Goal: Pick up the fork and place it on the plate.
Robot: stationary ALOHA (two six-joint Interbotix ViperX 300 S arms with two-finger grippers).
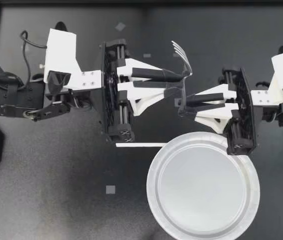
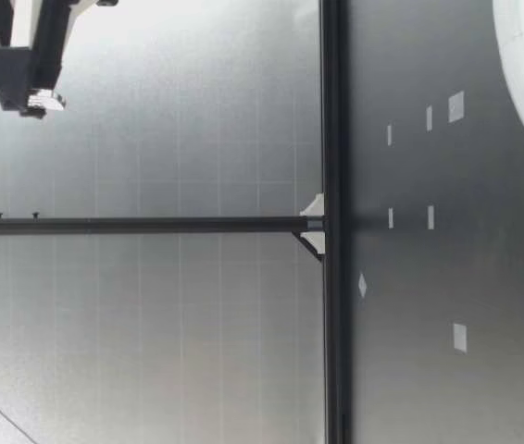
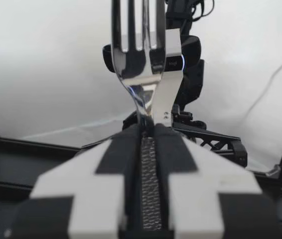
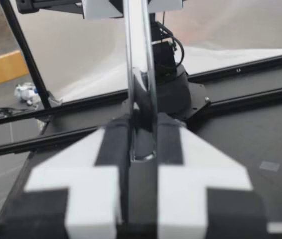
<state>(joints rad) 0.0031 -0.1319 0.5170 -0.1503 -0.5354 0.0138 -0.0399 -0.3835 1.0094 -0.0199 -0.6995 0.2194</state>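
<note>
Now handover, mid-air | L gripper [image 1: 183, 83] pinching fork [image 1: 185, 62] neck; R gripper [image 1: 182, 107] clamped on handle | next, prob.: L frees, R lowers onto plate [image 1: 152, 186] by table [image 1: 56, 200] near edge.

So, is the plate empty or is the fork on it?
Empty: the plate is bare; the fork is beyond it, clamped by my left gripper and right gripper.

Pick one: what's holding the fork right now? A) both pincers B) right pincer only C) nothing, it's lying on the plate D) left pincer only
A: the left pincer is closed on the neck of the fork just below the tines, and the right pincer is closed on the handle end, as each wrist view shows.
</note>
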